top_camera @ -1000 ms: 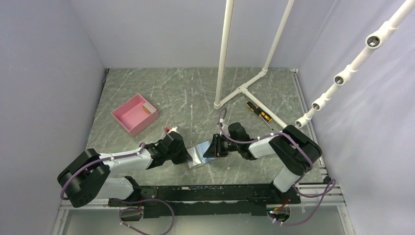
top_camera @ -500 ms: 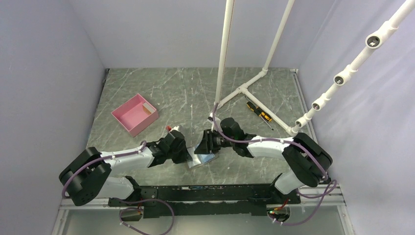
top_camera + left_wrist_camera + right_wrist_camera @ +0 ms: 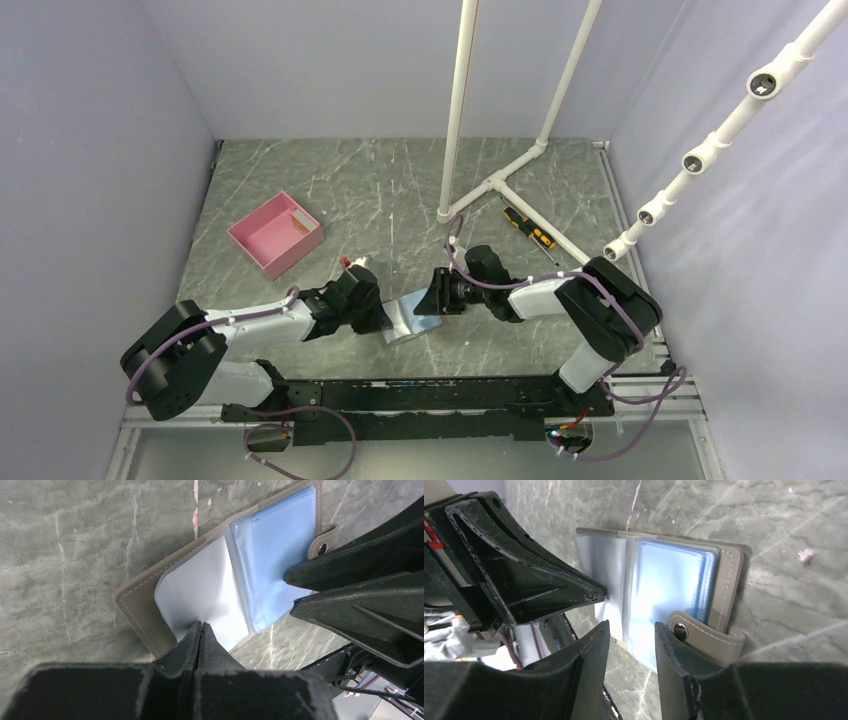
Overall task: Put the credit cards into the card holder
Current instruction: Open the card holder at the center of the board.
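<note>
The grey folding card holder [image 3: 135, 600] lies open on the worktop [image 3: 75, 530]. The left claw [image 3: 200, 629] pinches its clear sleeve; the right claw [image 3: 631, 625] gapes.

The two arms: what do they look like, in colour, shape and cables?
The left arm and the right arm each have white links between bulky black joints, with a thin purple cable running along the outside. The fingers are matte black and wedge-shaped, tapering to narrow tips.

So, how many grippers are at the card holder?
2. The left gripper is shut on a pale sleeve of the open card holder; the right gripper is open, its fingertips at the blue sleeves beside the snap tab.
</note>
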You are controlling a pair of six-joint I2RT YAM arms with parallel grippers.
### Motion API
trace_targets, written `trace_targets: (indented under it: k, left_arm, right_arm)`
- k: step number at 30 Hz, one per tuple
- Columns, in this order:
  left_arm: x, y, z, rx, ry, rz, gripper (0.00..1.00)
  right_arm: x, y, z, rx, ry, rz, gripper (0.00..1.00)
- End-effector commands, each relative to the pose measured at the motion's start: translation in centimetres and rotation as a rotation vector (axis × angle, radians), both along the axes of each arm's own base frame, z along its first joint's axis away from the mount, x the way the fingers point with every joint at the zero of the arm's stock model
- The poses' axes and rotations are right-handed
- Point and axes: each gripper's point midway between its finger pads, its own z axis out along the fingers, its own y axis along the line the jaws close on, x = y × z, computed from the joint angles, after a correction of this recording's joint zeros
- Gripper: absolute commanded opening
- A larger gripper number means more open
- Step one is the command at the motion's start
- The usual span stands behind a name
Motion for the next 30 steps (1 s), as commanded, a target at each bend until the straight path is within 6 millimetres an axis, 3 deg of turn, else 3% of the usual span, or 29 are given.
trace_targets:
  k: [1,5,9,14,21,25,30]
  left_arm:
    - [-1.1,2.1,-1.7,0.132,0.044,-0.036,0.00]
    - [-0.7,1.6,-1.4,0.138,0.041,-0.057,0.00]
    - [-0.6,1.2,-1.3,0.129,0.045,-0.063,0.00]
    - [-0.7,1.2,-1.3,0.121,0.049,-0.055,0.00]
    - [-0.9,1.2,-1.1,0.113,0.052,-0.061,0.00]
    - [-0.9,1.1,-1.1,0.110,0.053,-0.063,0.00]
    - [-0.6,0.6,-0.2,0.092,0.037,-0.069,0.01]
  right_arm:
    - [-0.1,-1.7,0.1,-0.092,-0.048,-0.029,0.42]
    - [0.1,0.0,3.8,-0.064,-0.127,0.016,0.43]
    - [-0.3,1.8,5.8,-0.003,-0.145,0.065,0.45]
    - [-0.2,2.1,3.3,-0.003,-0.090,0.066,0.45]
    - [-0.4,-1.6,-2.0,-0.089,-0.007,-0.003,0.44]
    - [-0.7,-2.4,-1.6,-0.112,-0.033,-0.006,0.45]
    - [0.1,-1.9,1.4,-0.086,-0.091,0.000,0.45]
